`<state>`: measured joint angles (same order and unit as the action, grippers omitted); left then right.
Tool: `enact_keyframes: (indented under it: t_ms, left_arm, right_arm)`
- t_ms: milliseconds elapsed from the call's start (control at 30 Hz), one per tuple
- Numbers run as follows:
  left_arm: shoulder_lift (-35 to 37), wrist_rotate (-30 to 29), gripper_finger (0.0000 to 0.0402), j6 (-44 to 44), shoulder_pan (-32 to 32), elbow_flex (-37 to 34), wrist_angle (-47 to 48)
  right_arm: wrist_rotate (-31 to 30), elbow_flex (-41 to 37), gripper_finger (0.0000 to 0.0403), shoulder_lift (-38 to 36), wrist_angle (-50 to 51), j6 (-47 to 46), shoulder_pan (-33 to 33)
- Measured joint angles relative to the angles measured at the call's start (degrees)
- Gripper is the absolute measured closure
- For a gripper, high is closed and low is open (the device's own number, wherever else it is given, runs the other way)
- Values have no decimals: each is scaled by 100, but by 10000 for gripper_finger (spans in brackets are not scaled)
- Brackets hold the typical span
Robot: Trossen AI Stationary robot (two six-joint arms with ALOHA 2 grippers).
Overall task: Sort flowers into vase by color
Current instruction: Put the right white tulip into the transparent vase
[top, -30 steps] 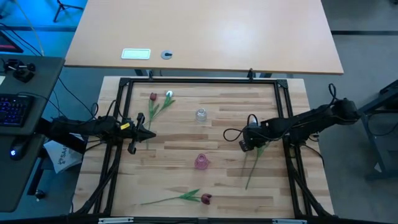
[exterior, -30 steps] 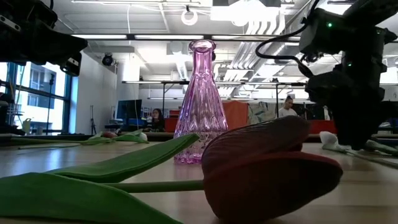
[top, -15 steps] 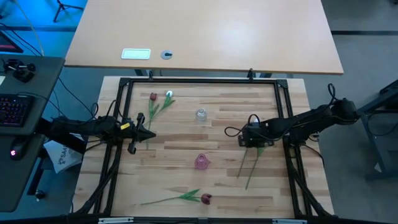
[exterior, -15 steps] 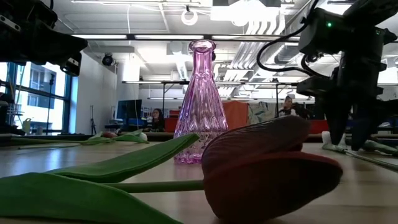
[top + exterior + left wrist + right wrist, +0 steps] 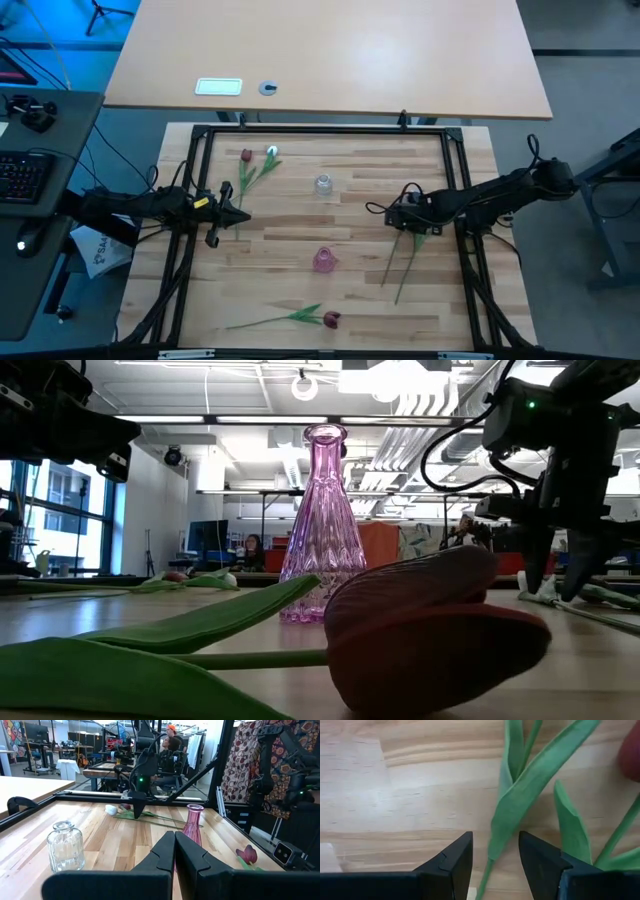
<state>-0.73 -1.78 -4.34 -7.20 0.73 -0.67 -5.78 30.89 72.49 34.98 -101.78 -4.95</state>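
Right gripper (image 5: 413, 226) is low over the table (image 5: 350, 200), at its right half, and I see its fingers (image 5: 452, 862) parted a little, one on each side of a green leaf and stem (image 5: 512, 805) that lie flat on the wood. The fingers do not press the stem; I see wood between each finger and the leaf, so the gripper holds nothing. This stem belongs to the pair of flowers (image 5: 402, 262) lying on the right side, whose stems run from under the gripper toward the front edge. In the left wrist view a white head (image 5: 111, 809) and a dark red head (image 5: 125, 806) lie just beside this gripper. Left gripper (image 5: 238, 217) hangs above the left side of the table with its fingers (image 5: 165, 851) closed together and nothing between them. Near the back left corner lie two more flowers, one with a dark red head (image 5: 246, 156) and one with a white head (image 5: 272, 152), close to each other. A fifth flower with a dark red head (image 5: 331, 320) lies at the front edge, its stem pointing to the left. The pink vase (image 5: 324, 261) stands upright in the front middle, and the small clear vase (image 5: 322, 185) stands upright behind it. I see no flower in either vase.
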Motion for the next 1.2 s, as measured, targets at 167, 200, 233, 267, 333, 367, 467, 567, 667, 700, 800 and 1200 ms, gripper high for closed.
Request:
enact_keyframes:
  t_ms: [167, 200, 233, 267, 333, 367, 467, 567, 667, 700, 800, 1200]
  left_arm:
    - [0, 0, 401, 0, -2, -2, -2]
    - [0, 0, 401, 0, 0, -2, -1]
    - [-1, 0, 401, 0, -1, 0, 0]
    - [-1, 0, 402, 0, 0, -1, -2]
    - [0, 0, 402, 0, -2, -1, 0]
    - [0, -1, 402, 0, -2, 0, -2]
    - [0, -4, 402, 0, -2, 0, -2]
    - [0, -15, 402, 0, -2, 0, 0]
    - [0, -15, 402, 0, -2, 0, 0]
    - [0, -15, 401, 0, -1, 0, -2]
    - [0, -17, 402, 0, -1, -1, 0]
    - [0, -37, 401, 0, -2, 0, -4]
  right_arm:
    - [179, 19, 250, 264, -24, -84, -9]
    - [195, 34, 250, 378, -36, -85, -7]
    - [189, 38, 250, 478, -43, -86, -7]
    - [158, 51, 250, 583, -32, -128, -7]
    - [19, 108, 250, 769, 19, -292, -16]
    - [-41, 144, 251, 833, 57, -329, -26]
    - [-108, 298, 273, 992, 298, -179, -24]
    - [-128, 394, 328, 1063, 617, 232, -24]
    - [-190, 398, 388, 1043, 663, 504, -24]
    - [-239, 399, 390, 1027, 617, 549, -32]
    - [-713, 565, 395, 911, 576, 863, -86]
    - [-1579, 1478, 401, 14, -4506, 6826, 529]
